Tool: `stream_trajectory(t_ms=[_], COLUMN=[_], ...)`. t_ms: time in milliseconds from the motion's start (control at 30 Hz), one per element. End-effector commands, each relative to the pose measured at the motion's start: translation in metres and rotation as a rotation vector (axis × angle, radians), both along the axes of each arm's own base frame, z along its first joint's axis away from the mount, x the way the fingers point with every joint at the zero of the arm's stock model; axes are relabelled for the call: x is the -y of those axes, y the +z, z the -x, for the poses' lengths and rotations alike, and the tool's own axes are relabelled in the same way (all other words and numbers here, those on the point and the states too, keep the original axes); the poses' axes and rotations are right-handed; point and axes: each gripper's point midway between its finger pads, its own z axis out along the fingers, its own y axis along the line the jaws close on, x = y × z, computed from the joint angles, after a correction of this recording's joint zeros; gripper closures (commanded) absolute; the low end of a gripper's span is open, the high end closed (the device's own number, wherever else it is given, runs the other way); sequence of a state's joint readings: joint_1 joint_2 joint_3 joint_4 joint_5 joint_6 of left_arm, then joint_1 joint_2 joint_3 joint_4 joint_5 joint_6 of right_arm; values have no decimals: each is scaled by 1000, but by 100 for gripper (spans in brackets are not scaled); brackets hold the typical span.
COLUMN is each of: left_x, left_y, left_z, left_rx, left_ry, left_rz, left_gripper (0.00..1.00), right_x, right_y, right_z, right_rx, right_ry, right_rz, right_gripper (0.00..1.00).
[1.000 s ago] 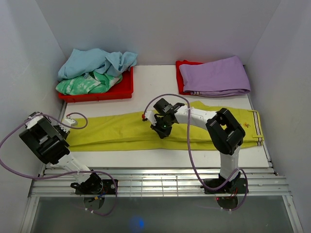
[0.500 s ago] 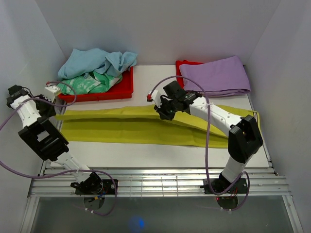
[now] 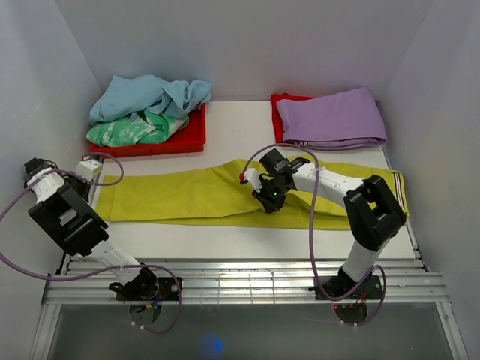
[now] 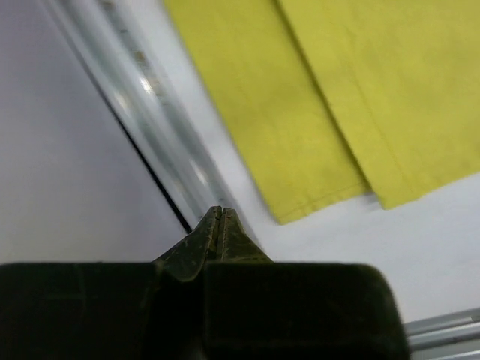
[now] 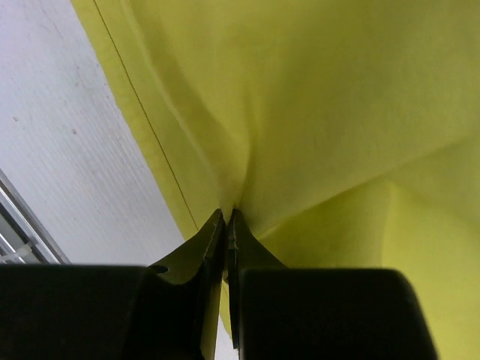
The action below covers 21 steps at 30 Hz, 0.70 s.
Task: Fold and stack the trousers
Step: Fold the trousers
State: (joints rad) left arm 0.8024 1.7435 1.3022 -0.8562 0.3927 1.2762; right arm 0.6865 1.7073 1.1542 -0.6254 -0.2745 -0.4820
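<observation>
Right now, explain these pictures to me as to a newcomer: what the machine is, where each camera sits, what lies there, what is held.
These are two robot arms bolted at the near edge of a table. One picture looks down from above and behind them; the other two come from a camera on each wrist. The yellow trousers lie stretched across the table. Behind them, a red tray holds blue and green clothes, and a folded purple garment lies at the right. The right fingers are shut, pinching a fold of the trousers. The left fingers are shut on nothing.
</observation>
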Motion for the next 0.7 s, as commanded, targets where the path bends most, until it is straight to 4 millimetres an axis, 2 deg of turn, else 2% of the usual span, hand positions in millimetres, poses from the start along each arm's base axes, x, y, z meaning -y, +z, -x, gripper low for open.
stream_trajectory(t_ms=[0,67,100,200,267,300,333,467,500,533,567,667], left_x=[23,34,40,46,55,55,61,83,88,92,96,95], left_y=[10,12,12,9,0,2,-8,-19,-18,-17,-14,-11], left_z=[14,17,21,24,31,31,34,35,33,31,26,14], left_rx=[13,39,48,35,-26,-41,-88,-143,-138,-133,-115,-92], left_ry=[-117,-156,-165,-170,-98,-66,18,207,228,275,291,359], left_rz=[32,42,37,47,127,156,239,437,471,510,545,595], left_gripper=[88,75,64,55,55,55,56,59,57,49,46,42], right_x=[-8,-11,-10,-10,-10,-9,-9,-12,-11,-12,-12,-11], right_y=[-18,-21,-23,-24,-25,-25,-26,-25,-24,-23,-23,-23], right_z=[9,8,7,6,6,6,6,6,5,4,3,3], right_rx=[-51,-51,-55,-53,-52,-52,-53,-56,-56,-53,-49,-47], right_ry=[15,14,11,12,11,11,9,6,5,3,3,2], right_rz=[-9,-10,-7,-4,1,3,3,-4,-4,-6,-3,-1], right_gripper=[92,92,92,92,92,92,92,92,92,92,92,92])
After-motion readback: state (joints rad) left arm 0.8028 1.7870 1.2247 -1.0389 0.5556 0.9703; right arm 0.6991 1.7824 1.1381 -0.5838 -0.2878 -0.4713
